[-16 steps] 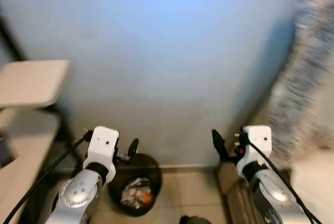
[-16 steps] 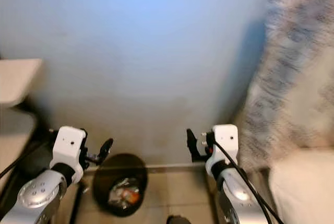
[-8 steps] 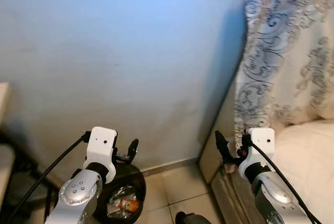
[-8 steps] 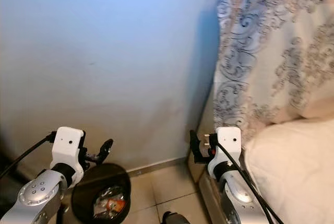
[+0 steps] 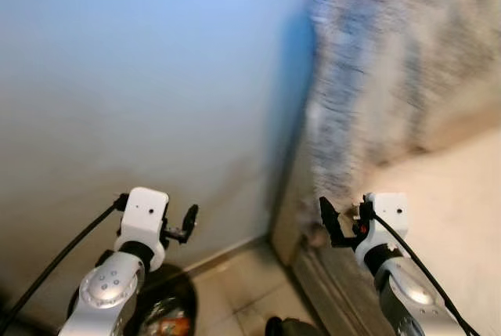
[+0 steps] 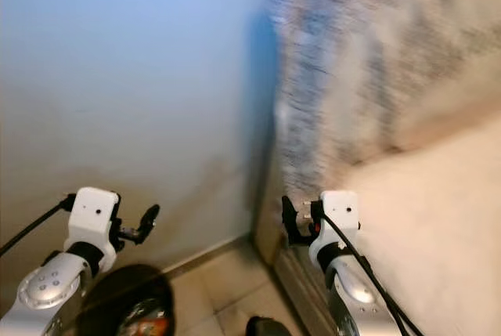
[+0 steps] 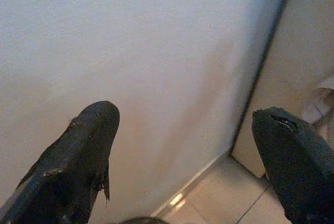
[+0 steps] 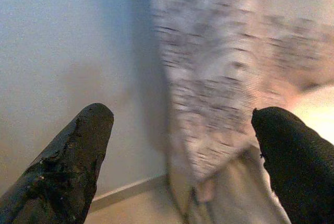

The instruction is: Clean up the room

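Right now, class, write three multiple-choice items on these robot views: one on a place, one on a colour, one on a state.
1. Where is the waste bin?
A. On the bed
B. On the floor below the left gripper
C. Beside the right gripper

2. What colour is the wall?
A. Pale blue
B. Red
C. Green

3. How do the left gripper's fingers stand?
A. Shut on a cloth
B. Shut empty
C. Open, holding nothing

Answers:
1 B, the dark round bin sits on the tiles under that arm.
2 A, it reads pale blue throughout.
3 C, the left wrist view shows them wide apart with bare wall between.
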`<state>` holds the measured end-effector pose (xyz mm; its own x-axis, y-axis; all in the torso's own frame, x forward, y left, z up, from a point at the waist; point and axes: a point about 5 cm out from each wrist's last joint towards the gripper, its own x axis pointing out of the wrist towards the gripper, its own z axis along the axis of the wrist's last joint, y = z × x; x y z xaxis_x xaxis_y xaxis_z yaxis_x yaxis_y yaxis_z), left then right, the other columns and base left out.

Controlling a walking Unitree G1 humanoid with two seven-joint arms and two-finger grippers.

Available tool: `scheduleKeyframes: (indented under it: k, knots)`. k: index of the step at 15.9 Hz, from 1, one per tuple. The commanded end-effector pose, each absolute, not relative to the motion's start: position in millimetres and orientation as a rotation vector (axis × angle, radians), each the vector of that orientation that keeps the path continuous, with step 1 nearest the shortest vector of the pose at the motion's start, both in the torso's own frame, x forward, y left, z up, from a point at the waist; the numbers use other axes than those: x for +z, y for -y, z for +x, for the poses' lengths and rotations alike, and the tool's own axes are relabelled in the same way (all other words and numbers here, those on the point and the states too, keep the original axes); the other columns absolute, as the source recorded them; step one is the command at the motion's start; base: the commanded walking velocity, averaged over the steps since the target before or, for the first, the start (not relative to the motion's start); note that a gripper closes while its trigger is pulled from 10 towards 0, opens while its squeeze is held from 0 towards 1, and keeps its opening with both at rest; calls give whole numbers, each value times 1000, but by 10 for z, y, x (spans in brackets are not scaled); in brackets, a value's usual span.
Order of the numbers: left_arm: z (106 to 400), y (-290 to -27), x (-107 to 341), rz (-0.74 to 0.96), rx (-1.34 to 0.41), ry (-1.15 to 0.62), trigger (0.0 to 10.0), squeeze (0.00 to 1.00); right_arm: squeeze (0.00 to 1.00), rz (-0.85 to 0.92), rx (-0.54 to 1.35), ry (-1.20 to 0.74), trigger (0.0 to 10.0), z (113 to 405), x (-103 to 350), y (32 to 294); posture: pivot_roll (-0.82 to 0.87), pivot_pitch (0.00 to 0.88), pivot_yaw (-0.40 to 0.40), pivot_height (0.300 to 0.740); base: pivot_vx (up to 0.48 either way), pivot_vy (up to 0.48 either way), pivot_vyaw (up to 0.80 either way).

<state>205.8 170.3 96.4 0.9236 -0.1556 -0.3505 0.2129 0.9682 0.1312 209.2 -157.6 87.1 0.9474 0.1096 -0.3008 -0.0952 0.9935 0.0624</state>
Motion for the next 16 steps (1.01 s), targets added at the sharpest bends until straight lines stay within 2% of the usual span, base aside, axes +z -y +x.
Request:
scheduleKeyframes:
  k: [1, 8, 16]
  knots:
    - [2083, -1656, 990, 179, -202, -325, 10000, 0, 0, 39, 78, -292, 10000, 2101, 918, 1618, 10, 0, 7, 740, 0, 0, -800]
    - [2133, -1670, 1010, 190, -185, -283, 10000, 0, 0, 34, 39, -296, 10000, 2048, 903, 1656, -10, 0, 33, 740, 0, 0, -800]
    - [2115, -1738, 1025, 185, -123, -252, 10000, 0, 0, 28, 35, -305, 10000, 2040, 905, 1696, -4, 0, 13, 740, 0, 0, -800]
